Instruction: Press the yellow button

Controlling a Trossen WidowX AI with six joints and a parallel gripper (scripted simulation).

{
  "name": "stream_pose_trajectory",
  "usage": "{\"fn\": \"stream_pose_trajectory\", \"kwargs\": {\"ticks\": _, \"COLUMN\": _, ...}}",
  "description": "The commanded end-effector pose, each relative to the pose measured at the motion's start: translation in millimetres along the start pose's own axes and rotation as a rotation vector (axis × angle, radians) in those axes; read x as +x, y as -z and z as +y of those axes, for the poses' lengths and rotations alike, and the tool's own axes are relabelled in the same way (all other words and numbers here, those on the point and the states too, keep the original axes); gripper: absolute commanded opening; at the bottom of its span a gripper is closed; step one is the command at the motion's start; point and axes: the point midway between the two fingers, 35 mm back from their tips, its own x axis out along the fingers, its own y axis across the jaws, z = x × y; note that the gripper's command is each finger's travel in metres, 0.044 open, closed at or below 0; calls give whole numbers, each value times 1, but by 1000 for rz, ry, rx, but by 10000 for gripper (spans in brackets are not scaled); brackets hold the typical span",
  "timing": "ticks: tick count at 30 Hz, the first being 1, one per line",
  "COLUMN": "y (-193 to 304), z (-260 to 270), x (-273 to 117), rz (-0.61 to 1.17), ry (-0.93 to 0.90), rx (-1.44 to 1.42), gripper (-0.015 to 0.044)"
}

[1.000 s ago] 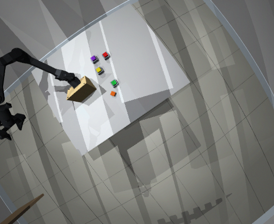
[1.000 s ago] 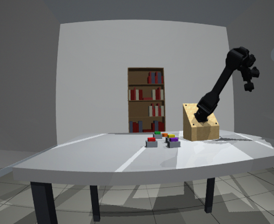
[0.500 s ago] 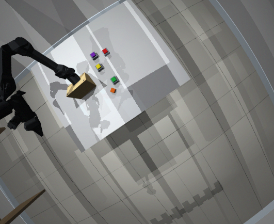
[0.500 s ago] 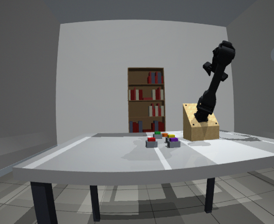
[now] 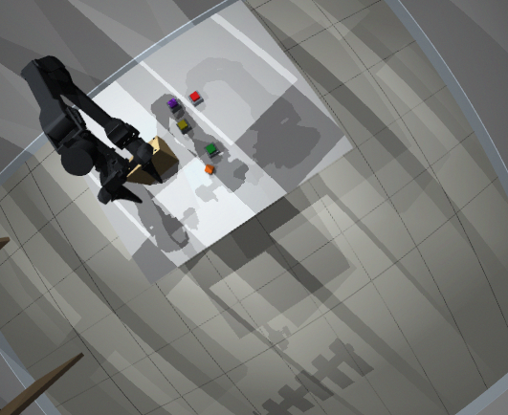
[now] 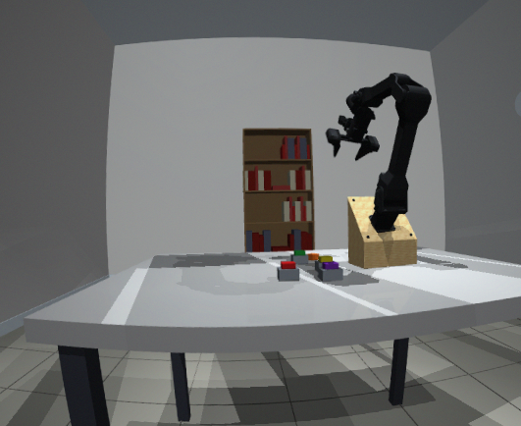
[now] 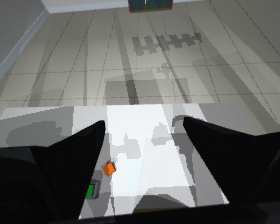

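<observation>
The yellow button point(image 5: 183, 124) point(image 6: 326, 258) sits in a grey housing on the white table point(image 5: 226, 215) point(image 6: 212, 314), between the purple button and the green button. It stands raised, and nothing touches it. It does not show in the wrist view. My gripper point(image 5: 151, 192) point(image 6: 345, 157) point(image 7: 145, 122) is open and empty. It hangs high above the table, beside the wooden base and well away from the yellow button.
The purple button point(image 5: 172, 102) point(image 6: 330, 265) and red button point(image 5: 194, 97) point(image 6: 287, 265) stand near the yellow one. The green button point(image 5: 210, 148) point(image 6: 299, 253) point(image 7: 90, 190) is beside the orange block point(image 5: 209, 169) point(image 6: 313, 256) point(image 7: 109, 169). The wooden base point(image 5: 166, 160) point(image 6: 369, 252) carries the arm.
</observation>
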Motion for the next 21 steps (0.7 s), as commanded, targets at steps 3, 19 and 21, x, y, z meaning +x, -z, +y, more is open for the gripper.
{"fn": "stream_pose_trajectory", "kwargs": {"ticks": 3, "y": 71, "z": 82, "x": 8, "rz": 187, "ry": -146, "rx": -417, "gripper": 400}}
{"fn": "stream_pose_trajectory", "kwargs": {"ticks": 19, "y": 305, "z": 154, "x": -22, "rz": 740, "ry": -539, "rx": -1371, "gripper": 400}}
{"fn": "stream_pose_trajectory", "kwargs": {"ticks": 21, "y": 318, "z": 151, "x": -26, "rz": 779, "ry": -564, "rx": -1419, "gripper": 400}}
